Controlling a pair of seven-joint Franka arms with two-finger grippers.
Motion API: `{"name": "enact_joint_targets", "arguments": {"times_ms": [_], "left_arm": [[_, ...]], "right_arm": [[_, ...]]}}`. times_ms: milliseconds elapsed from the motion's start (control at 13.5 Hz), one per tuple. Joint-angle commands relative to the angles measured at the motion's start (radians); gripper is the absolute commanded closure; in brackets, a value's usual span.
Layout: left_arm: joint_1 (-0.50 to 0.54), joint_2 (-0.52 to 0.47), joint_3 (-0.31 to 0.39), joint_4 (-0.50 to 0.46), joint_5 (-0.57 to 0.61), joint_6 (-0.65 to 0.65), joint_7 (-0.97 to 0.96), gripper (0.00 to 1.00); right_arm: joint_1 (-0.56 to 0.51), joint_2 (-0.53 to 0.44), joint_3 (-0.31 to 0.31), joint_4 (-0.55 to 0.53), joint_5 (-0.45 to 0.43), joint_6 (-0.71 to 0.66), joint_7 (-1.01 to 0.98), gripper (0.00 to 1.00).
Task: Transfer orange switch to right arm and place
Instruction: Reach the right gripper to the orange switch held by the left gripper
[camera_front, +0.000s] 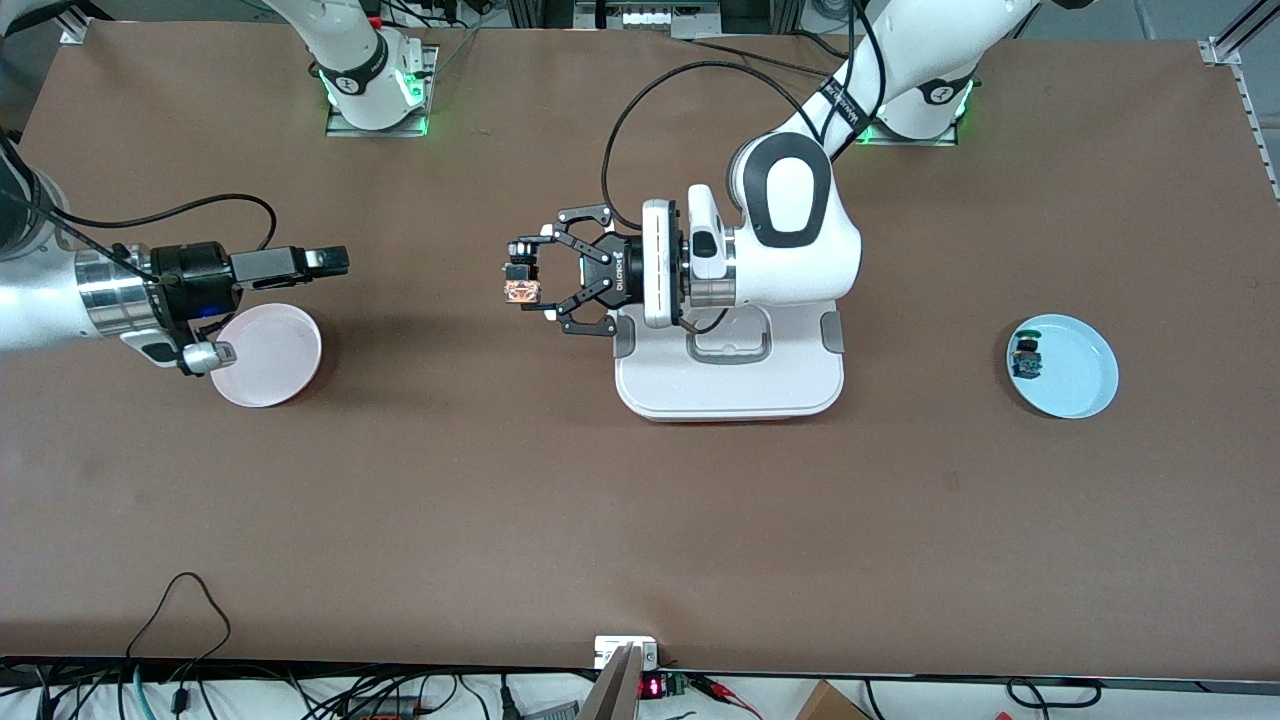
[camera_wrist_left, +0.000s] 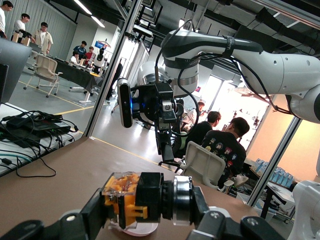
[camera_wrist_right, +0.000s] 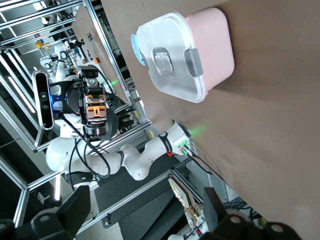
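Note:
The orange switch (camera_front: 521, 290) has an orange-yellow block and a black cap. My left gripper (camera_front: 527, 283) is shut on it end to end, holding it sideways in the air over the bare table beside the lidded box. In the left wrist view the switch (camera_wrist_left: 125, 197) fills the space between the pads. My right gripper (camera_front: 338, 262) hangs level over the table by the pink plate (camera_front: 275, 365), pointing at the switch with a wide gap between them. Its fingers (camera_wrist_right: 80, 206) stand open and empty, and the held switch (camera_wrist_right: 95, 111) shows far off straight ahead of them.
A white-lidded pink box (camera_front: 730, 375) sits mid-table under the left wrist. A light blue plate (camera_front: 1085, 380) toward the left arm's end holds a small blue switch (camera_front: 1026, 357). Cables trail along the table edge nearest the front camera.

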Motion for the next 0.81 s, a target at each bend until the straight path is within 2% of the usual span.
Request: {"name": "enact_joint_targets", "arguments": {"times_ms": [0,148,296,444,593,741], "left_arm": [[-0.003,0.013,0.001,0.022,-0.015,0.001,0.120,1.00],[-0.002,0.013,0.001,0.022,-0.017,0.001,0.149,0.99],[-0.002,0.013,0.001,0.022,-0.017,0.001,0.149,0.99],[-0.002,0.013,0.001,0.022,-0.017,0.001,0.151,0.99],[-0.002,0.013,0.001,0.022,-0.017,0.001,0.151,0.99],[-0.002,0.013,0.001,0.022,-0.015,0.001,0.151,0.99]], "right_arm": [[-0.008,0.050,0.005,-0.005,0.087,-0.050,-0.004,0.00],[-0.008,0.073,0.005,-0.019,0.120,-0.054,0.006,0.00],[0.006,0.086,0.007,-0.107,0.250,0.001,0.008,0.00],[0.025,0.079,0.014,-0.164,0.336,0.049,0.008,0.00],[0.034,0.053,0.059,-0.200,0.396,0.119,0.008,0.00],[0.035,0.029,0.105,-0.205,0.419,0.191,0.008,0.00]]}}
